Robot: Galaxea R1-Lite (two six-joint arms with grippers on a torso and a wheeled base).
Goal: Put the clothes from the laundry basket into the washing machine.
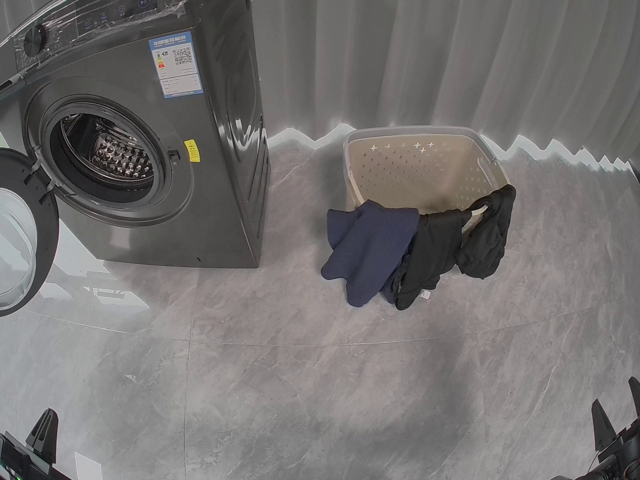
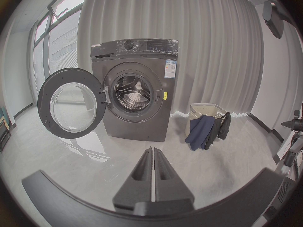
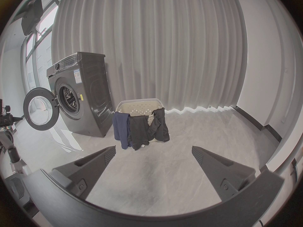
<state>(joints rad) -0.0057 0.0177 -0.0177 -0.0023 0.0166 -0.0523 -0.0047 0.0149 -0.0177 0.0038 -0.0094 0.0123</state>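
Note:
A beige laundry basket (image 1: 417, 161) stands on the floor by the curtain, right of the washing machine (image 1: 133, 121). A navy garment (image 1: 369, 248) and two black garments (image 1: 433, 251) hang over its front rim. The machine's round door (image 1: 20, 235) is swung open to the left and the drum (image 1: 117, 155) looks empty. My left gripper (image 2: 152, 149) is shut, low and well short of the machine. My right gripper (image 3: 153, 149) is open with nothing between its fingers, some way back from the basket (image 3: 139, 106).
A grey curtain (image 1: 433, 48) runs behind the basket. Bare grey tiled floor (image 1: 320, 395) lies between me and both the machine and the basket. The open door juts out toward my left side.

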